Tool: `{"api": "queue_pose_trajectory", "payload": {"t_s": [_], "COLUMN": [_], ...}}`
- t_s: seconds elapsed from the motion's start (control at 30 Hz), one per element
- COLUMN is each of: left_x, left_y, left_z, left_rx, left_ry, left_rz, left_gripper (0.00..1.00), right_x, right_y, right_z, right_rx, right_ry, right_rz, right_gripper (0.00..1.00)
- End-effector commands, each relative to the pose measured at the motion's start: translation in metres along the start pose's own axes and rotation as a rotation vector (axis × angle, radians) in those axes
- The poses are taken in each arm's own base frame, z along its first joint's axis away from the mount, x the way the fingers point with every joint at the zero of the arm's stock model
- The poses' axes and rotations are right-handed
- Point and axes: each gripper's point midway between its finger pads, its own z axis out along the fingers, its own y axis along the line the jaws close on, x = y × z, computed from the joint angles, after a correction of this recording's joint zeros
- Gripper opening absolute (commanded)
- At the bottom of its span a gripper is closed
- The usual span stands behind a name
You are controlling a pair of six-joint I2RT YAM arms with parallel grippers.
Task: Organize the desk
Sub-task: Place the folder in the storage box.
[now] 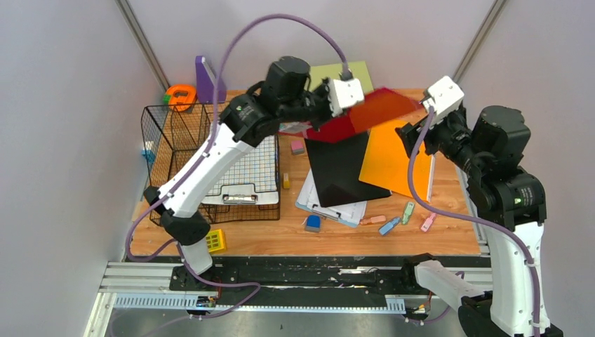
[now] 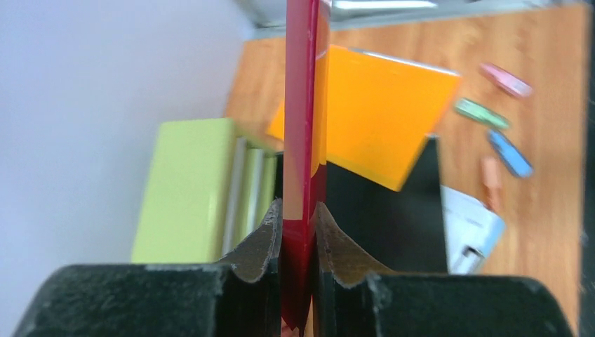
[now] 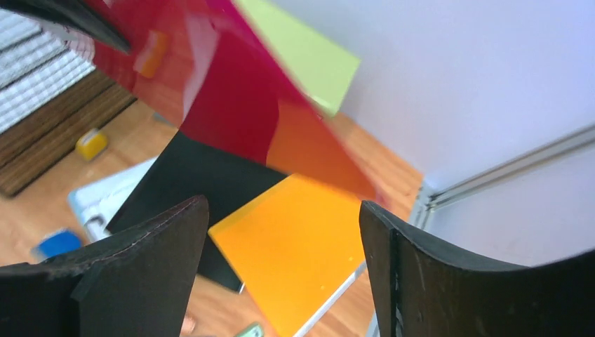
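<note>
- The left end effector [image 1: 321,116] is closed tight partway along one long edge of a red translucent plastic sheet [image 1: 365,112]. In the left wrist view its fingers [image 2: 263,239] press both faces of the sheet [image 2: 302,105], which is seen edge-on.
- The right end effector [image 1: 412,130] stands wide open and grips nothing. In the right wrist view the red sheet [image 3: 231,105] hangs ahead of and above the gap between the jaws [image 3: 284,210], not inside it.
- The red sheet's long axis runs past the left end effector rightward and a little toward the far side, ending just beside the right end effector. It is held off the surface by the left end effector alone.
- The light orange-brown wood-grain bench [image 1: 337,240] lies below both end effectors. The red sheet hangs over its far middle, above a flat black sheet [image 1: 340,168] and a flat orange sheet [image 1: 393,158] that overlap there.
- A lime-green drawer unit [image 1: 340,70] stands at the bench's far edge, just behind the red sheet.
- Judgement: the left arm alone carries the sheet, so the next move is its own. The unsupported right end may droop or swing, and the open right end effector is close enough to catch it.
</note>
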Motion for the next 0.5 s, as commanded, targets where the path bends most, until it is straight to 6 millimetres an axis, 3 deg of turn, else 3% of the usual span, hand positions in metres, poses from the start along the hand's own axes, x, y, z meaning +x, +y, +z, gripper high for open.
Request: {"api": "queue_pose_trajectory", "payload": {"t_s": [0.0, 0.1, 0.2, 0.3, 0.47], "left_x": [-0.082, -0.08, -0.08, -0.082, -0.064], "left_y": [0.097, 0.126, 0.15, 0.154, 0.151], "left_z": [-0.112, -0.16, -0.227, -0.287, -0.371], "left_rx": [-0.465, -0.626, -0.824, -0.99, -1.281], "left_ry": [-0.286, -0.324, -0.362, -0.377, -0.324], "left_rz": [-0.087, -0.175, -0.224, -0.226, -0.243], "left_gripper": [0.0, 0.0, 0.0, 0.0, 0.0], "right_x": [-0.046, -0.057, -0.06, -0.048, -0.018], "right_y": [-0.051, -0.061, -0.056, -0.046, -0.021], "right_z": [-0.013, -0.018, -0.011, 0.012, 0.06], "right_rx": [0.265, 0.319, 0.28, 0.21, 0.069], "right_ry": [-0.151, -0.199, -0.212, -0.176, -0.11], "right_rz": [0.119, 0.152, 0.175, 0.207, 0.254], "right_gripper": [0.83, 0.88, 0.92, 0.92, 0.91]}}
